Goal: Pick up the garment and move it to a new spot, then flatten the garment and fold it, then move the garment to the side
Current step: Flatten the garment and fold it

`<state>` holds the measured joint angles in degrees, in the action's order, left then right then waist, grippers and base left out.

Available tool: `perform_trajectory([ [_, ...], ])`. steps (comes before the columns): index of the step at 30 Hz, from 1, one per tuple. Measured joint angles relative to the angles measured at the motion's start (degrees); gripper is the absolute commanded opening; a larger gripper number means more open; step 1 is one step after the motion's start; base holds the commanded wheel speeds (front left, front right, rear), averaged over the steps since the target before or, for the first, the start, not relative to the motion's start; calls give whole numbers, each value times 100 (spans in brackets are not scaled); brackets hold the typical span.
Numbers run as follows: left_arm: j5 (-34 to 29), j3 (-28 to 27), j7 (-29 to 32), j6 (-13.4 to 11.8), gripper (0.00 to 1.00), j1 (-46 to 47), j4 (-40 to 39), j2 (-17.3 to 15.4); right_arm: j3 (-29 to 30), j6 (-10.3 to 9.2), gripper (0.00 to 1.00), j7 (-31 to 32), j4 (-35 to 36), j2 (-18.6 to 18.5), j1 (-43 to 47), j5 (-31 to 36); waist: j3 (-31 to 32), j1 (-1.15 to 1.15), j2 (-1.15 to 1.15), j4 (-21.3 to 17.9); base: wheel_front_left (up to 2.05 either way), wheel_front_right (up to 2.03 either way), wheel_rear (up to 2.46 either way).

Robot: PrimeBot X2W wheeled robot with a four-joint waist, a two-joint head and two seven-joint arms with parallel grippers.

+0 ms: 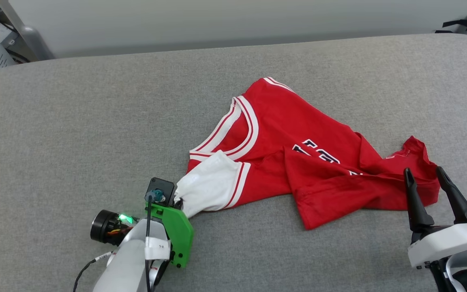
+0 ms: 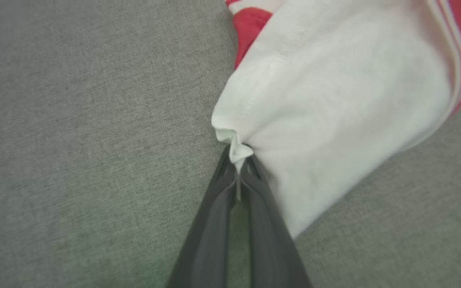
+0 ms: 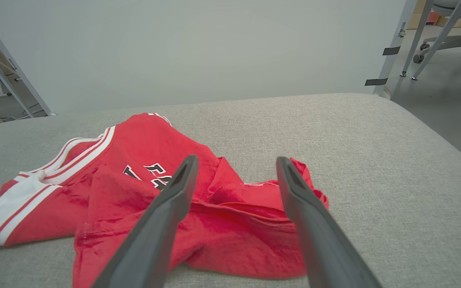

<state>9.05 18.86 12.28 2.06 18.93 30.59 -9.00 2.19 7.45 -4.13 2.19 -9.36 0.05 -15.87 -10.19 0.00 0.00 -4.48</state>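
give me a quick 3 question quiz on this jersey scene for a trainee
1. True or false: the left gripper is shut on the white sleeve of the jersey.
2. The right gripper is: A) open; B) shut on the collar; C) shut on the sleeve.
3. What hides part of the lettering?

Key: 1 true; 2 A; 3 a fold of the jersey itself.

Grey fabric surface (image 1: 95, 121); crumpled red jersey (image 1: 298, 162) lying on it.
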Motion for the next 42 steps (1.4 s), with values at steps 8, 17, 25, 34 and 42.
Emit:
perform_trajectory([
  [8,-32,-102,-1084,-46,0,211,-119,-236,-64,0,100,-3,-210,7,-7,0,312,0,0,36,0,0,0],
  [17,-126,-546,-2504,-281,0,928,-835,-722,-5,0,100,-44,-347,87,48,10,618,0,0,92,0,0,0],
  [25,29,-716,-2685,-124,0,549,-1401,-983,73,0,100,-49,-430,140,98,26,669,0,0,340,0,0,0],
  [34,397,-704,-2327,48,0,-354,-216,-1080,114,0,100,14,-492,120,97,27,534,0,0,628,0,0,0],
  [42,470,-643,-2023,30,100,-159,937,-964,127,0,100,88,-595,92,85,47,439,0,0,770,0,0,0],
])
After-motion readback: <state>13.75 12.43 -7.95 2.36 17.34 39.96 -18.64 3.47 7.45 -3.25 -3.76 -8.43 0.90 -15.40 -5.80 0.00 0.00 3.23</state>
